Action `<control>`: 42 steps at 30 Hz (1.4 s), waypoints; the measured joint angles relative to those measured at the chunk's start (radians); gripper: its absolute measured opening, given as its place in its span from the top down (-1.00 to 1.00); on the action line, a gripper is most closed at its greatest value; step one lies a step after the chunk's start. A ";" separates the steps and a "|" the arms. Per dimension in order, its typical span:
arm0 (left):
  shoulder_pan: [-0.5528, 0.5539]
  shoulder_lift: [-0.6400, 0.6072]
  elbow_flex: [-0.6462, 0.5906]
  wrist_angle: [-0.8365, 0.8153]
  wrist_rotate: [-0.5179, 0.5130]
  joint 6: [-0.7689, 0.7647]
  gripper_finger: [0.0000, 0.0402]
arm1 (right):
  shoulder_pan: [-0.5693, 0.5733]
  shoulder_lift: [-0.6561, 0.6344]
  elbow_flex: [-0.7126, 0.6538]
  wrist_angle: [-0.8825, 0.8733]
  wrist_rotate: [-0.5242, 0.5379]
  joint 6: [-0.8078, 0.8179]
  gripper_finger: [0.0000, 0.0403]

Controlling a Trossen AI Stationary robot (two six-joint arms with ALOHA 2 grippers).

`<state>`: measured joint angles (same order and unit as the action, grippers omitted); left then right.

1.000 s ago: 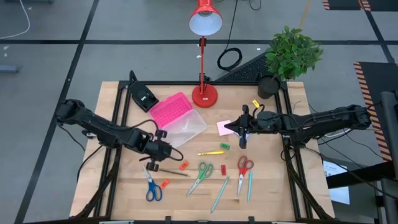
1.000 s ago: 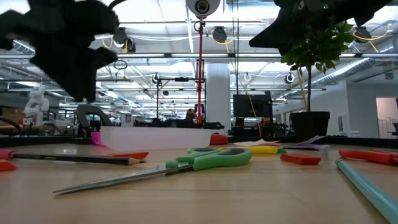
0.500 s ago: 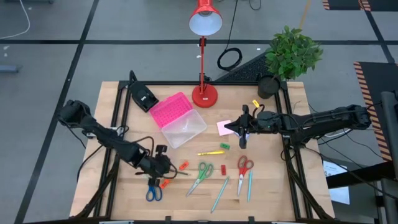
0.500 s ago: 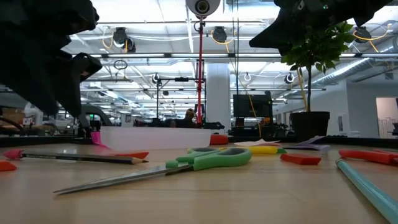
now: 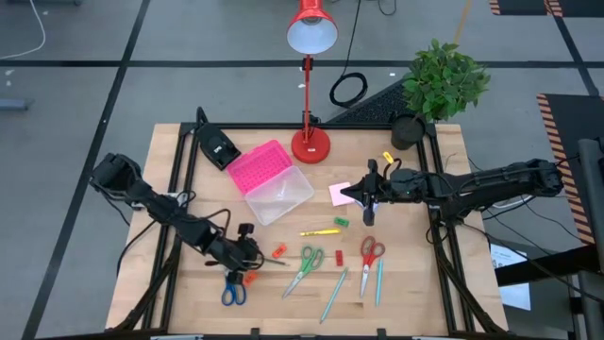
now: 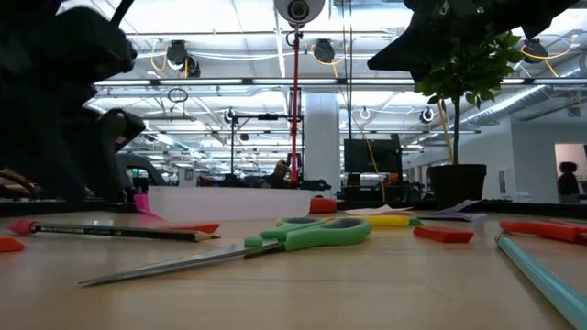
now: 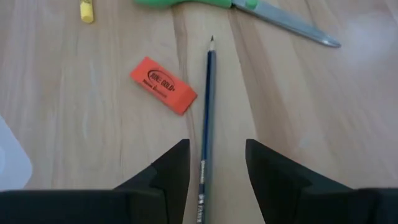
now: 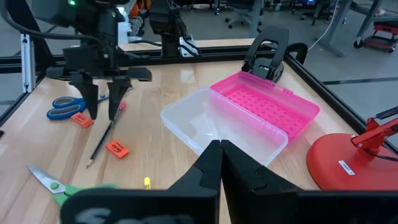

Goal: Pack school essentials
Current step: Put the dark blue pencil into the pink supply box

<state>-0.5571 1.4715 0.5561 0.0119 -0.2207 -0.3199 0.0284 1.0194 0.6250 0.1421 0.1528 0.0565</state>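
My left gripper (image 7: 216, 143) is open and low over the table's near left. Its two fingers stand on either side of a dark pencil (image 7: 206, 106) that lies flat on the wood, near the pencil's eraser end, without touching it. In the right wrist view the same left gripper (image 8: 102, 115) points down over the pencil (image 8: 102, 142). An orange eraser (image 7: 163, 85) lies just beside the pencil. Blue scissors (image 5: 231, 288), green scissors (image 5: 307, 264) and red scissors (image 5: 370, 253) lie flat nearby. My right gripper (image 5: 368, 198) hangs shut and holds nothing, beside a pink sticky-note pad (image 5: 342, 193).
A clear box with its pink lid open (image 5: 269, 181) sits at the table's middle left, with a black device (image 5: 217, 146) behind it. A red lamp (image 5: 310, 142) and a potted plant (image 5: 439, 80) stand at the back. A yellow marker (image 5: 321, 231) and teal pens (image 5: 335, 293) lie near the front.
My left gripper has gone toward the table's near edge and come down, so its open fingers now stand astride the pencil. The pencil has shifted a little and the other stationery has kept its place.
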 joint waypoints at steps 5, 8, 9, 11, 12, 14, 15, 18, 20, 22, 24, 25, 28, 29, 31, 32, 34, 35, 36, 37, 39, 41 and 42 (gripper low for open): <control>0.000 0.000 -0.074 0.098 0.004 -0.017 0.21 | 0.000 0.000 0.000 0.002 0.000 -0.015 1.00; 0.000 0.000 -0.112 0.136 -0.004 -0.023 0.21 | 0.000 0.000 0.000 0.003 0.000 -0.016 1.00; -0.001 0.000 -0.122 0.154 -0.008 -0.022 0.21 | 0.000 0.000 0.000 0.003 0.000 -0.016 1.00; -0.002 0.000 -0.137 0.178 -0.009 -0.008 0.21 | 0.000 0.000 0.000 0.003 0.000 -0.016 1.00; -0.002 0.000 -0.144 0.177 -0.010 -0.003 0.21 | 0.000 0.000 0.000 0.003 0.000 -0.016 1.00; -0.002 -0.001 -0.151 0.179 -0.012 0.001 0.25 | 0.000 0.000 0.000 0.003 0.000 -0.016 1.00; -0.002 -0.001 -0.156 0.182 -0.013 0.004 0.28 | 0.000 0.000 0.000 0.003 0.000 -0.016 1.00; -0.007 -0.001 -0.160 0.185 -0.013 0.021 0.43 | 0.000 0.000 0.000 0.003 0.000 -0.016 1.00; -0.007 -0.001 -0.161 0.184 -0.015 0.026 0.53 | 0.000 0.000 0.000 0.003 0.000 -0.016 1.00; -0.007 -0.001 -0.161 0.182 -0.015 0.028 0.62 | 0.000 0.000 0.000 0.003 0.000 -0.016 1.00; -0.007 -0.002 -0.161 0.173 -0.015 0.031 0.69 | 0.000 0.000 0.000 0.003 0.000 -0.016 1.00; -0.007 -0.002 -0.161 0.166 -0.015 0.034 0.72 | 0.000 0.000 0.000 0.003 0.000 -0.017 1.00; -0.007 -0.003 -0.160 0.146 -0.016 0.037 0.81 | 0.000 0.000 0.000 0.003 0.000 -0.017 1.00; -0.007 -0.003 -0.160 0.144 -0.016 0.037 0.83 | 0.000 0.000 0.000 0.003 0.000 -0.017 1.00; -0.007 -0.003 -0.160 0.143 -0.016 0.037 0.86 | 0.000 0.000 0.000 0.003 0.000 -0.017 1.00; -0.007 -0.003 -0.160 0.143 -0.016 0.037 0.88 | 0.000 0.000 0.000 0.003 0.000 -0.017 1.00; -0.007 -0.002 -0.161 0.146 -0.016 0.041 0.89 | 0.000 0.000 0.000 0.003 0.000 -0.017 1.00; -0.007 -0.002 -0.161 0.150 -0.016 0.045 0.89 | 0.000 0.000 0.000 0.003 0.000 -0.017 1.00; -0.007 -0.002 -0.161 0.153 -0.017 0.046 0.89 | 0.000 0.000 0.000 0.003 0.000 -0.017 1.00; -0.007 -0.002 -0.162 0.156 -0.017 0.048 0.88 | 0.000 0.000 0.000 0.003 0.000 -0.017 1.00; -0.006 -0.001 -0.162 0.161 -0.017 0.049 0.86 | 0.000 0.000 0.000 0.003 0.000 -0.017 1.00; -0.006 -0.001 -0.161 0.167 -0.016 0.050 0.86 | 0.000 0.000 0.000 0.003 0.000 -0.017 1.00; -0.006 -0.001 -0.159 0.168 -0.015 0.050 0.85 | 0.000 0.000 0.000 0.003 0.000 -0.020 1.00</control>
<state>-0.5636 1.4704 0.3967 0.1797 -0.2358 -0.2703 0.0284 1.0191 0.6250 0.1448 0.1528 0.0368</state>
